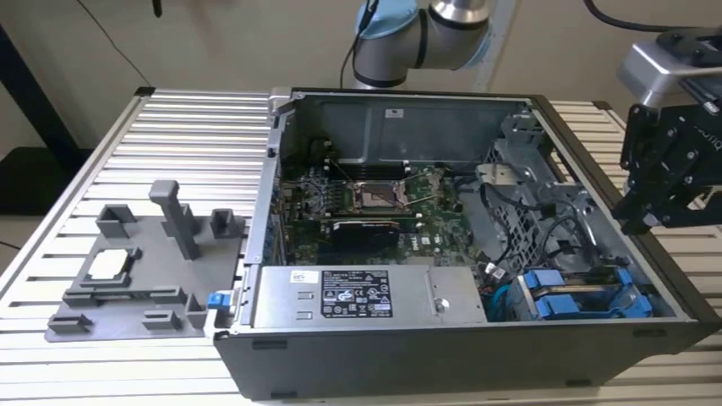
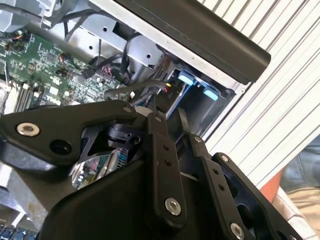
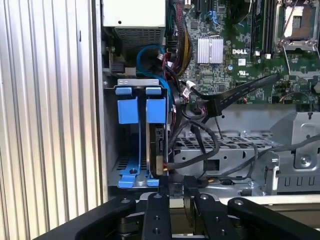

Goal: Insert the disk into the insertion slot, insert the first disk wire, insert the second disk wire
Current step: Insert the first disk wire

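The disk [image 3: 157, 145] sits on edge in its blue carrier [image 3: 135, 117] inside the insertion slot of the grey drive cage [image 3: 111, 150], at the case's front corner on the exterior view's right [image 1: 570, 300]. A thin wire bundle with a small connector [image 3: 164, 169] meets the disk's end. A loose black flat connector [image 3: 216, 105] hangs over the cage. My gripper [image 3: 177, 184] hovers above the case rim just outside the disk's end, and it also shows in the exterior view [image 1: 634, 225] and the second wrist view [image 2: 169, 113]. It is open by a narrow gap, with nothing between its fingers.
The grey power-supply box [image 1: 350, 296] lies beside the cage, with the green motherboard [image 1: 373, 203] behind it. Black cables [image 1: 564, 228] loop over the cage. A grey fixture [image 1: 135, 271] rests on the slatted table [image 1: 169, 144] at the exterior view's left.
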### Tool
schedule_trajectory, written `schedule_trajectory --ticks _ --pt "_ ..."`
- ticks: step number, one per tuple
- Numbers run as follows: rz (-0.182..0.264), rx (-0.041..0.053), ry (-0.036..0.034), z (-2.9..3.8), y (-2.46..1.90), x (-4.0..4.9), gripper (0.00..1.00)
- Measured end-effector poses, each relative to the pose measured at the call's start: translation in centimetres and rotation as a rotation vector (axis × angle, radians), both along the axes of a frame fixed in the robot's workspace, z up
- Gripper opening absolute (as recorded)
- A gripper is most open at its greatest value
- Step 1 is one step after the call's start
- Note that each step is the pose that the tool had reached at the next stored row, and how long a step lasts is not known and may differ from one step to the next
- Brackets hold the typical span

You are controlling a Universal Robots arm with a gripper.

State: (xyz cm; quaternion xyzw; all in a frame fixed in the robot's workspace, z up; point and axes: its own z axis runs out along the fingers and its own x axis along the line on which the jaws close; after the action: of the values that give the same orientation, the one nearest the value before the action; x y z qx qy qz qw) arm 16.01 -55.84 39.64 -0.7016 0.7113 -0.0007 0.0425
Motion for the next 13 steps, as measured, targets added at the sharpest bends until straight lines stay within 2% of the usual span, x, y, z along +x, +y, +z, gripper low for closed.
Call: schedule_trajectory --ticks 5,8,11,13 --pt "0.0 -0.0001 0.0 0.0 1.87 -0.04 0.27" --pt "0.0 -0.0001 0.0 0.0 2.78 -0.07 0.27" --pt "0.0 0.0001 -0.002 -0.02 2.96 -0.54 0.27" --pt "0.0 -0.0001 -0.0099 -0.02 2.96 -1.36 0.27"
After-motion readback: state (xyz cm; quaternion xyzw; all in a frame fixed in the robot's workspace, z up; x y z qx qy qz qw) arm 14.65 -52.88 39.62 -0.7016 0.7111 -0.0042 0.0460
